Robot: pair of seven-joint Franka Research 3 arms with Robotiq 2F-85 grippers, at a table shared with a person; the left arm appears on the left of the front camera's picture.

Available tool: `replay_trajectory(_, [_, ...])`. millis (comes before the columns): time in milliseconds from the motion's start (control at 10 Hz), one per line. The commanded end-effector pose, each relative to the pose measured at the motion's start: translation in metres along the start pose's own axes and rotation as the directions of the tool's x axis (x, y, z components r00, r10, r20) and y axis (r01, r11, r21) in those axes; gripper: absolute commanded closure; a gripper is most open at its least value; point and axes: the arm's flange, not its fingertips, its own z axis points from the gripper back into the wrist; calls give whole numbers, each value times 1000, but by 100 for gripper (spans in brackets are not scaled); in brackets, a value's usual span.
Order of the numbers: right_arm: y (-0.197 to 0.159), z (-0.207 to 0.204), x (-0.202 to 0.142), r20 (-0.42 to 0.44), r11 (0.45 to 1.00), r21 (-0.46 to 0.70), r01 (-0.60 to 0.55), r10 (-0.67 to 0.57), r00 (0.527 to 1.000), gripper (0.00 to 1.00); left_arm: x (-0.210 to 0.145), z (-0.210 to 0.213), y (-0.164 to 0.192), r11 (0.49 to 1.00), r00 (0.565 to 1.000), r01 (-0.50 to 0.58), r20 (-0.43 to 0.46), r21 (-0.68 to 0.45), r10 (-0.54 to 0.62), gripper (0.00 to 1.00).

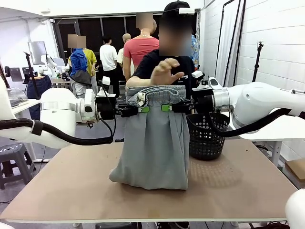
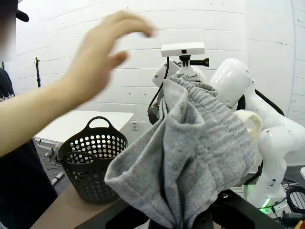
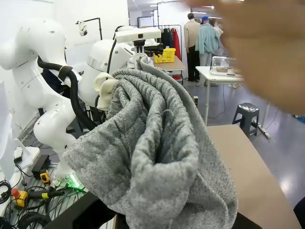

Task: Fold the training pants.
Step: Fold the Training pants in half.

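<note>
Front: your left gripper (image 1: 141,109) and right gripper (image 1: 165,108) each clamp the training pants (image 1: 153,143) at the waistband, legs hanging to the table (image 1: 71,186); basket (image 1: 206,136) beside. Left wrist: person's hand (image 2: 102,52) above the bunched fabric. Right wrist: grey waistband bunched close before the lens.

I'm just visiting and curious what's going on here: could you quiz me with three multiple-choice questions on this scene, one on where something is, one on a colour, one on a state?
1. Where is the black basket?
A. on the table's right part, beside the pants
B. on the floor
C. on a chair

2. What colour are the training pants?
A. blue
B. light grey
C. red

3. How are the pants held?
A. lying flat
B. hung up by the waistband
C. in the basket

Answers: 1 A, it stands on the table. 2 B, grey fabric. 3 B, the left tool and right tool pinch the waistband.
</note>
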Motion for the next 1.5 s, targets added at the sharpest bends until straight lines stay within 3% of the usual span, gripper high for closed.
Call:
replay_trajectory(0, [4,1,1,-1,1000,0,-6,6,1000,100,3,-1,-1,1000,1000,4,-4,9,-4,100])
replay_trajectory(1400, [4,1,1,-1,1000,0,-6,6,1000,100,3,-1,-1,1000,1000,4,-4,9,-4,100])
